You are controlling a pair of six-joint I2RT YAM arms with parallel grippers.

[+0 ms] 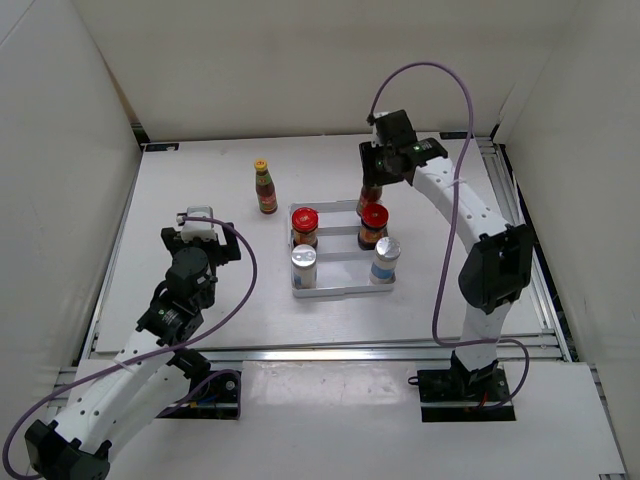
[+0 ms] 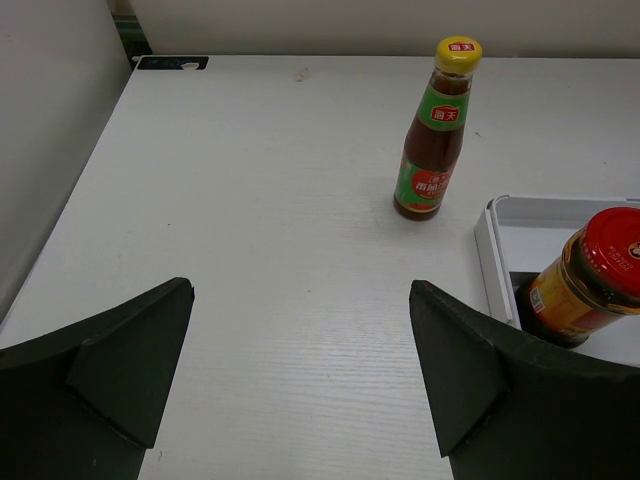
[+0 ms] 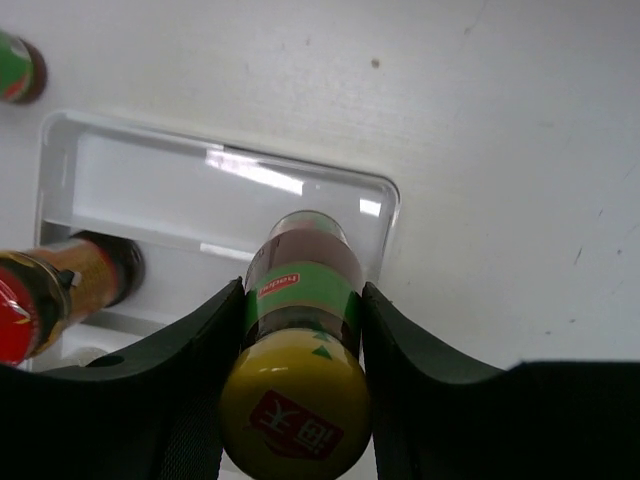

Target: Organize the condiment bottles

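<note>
My right gripper (image 1: 372, 182) is shut on a dark-red sauce bottle with a yellow cap (image 3: 300, 330), holding it by the neck over the far right corner of the white tray (image 1: 342, 208). In the tray stand two red-lidded jars (image 1: 305, 226) (image 1: 373, 224) and two silver-topped shakers (image 1: 304, 266) (image 1: 386, 259). The other sauce bottle (image 1: 265, 187) stands on the table left of the tray and shows in the left wrist view (image 2: 436, 130). My left gripper (image 1: 200, 222) is open and empty, well left of the tray.
White walls enclose the table on three sides. A metal rail (image 1: 300, 352) runs along the near edge. A purple cable (image 1: 440, 70) loops above the right arm. One red-lidded jar (image 2: 590, 275) and the tray corner (image 2: 490, 240) sit at the right of the left wrist view.
</note>
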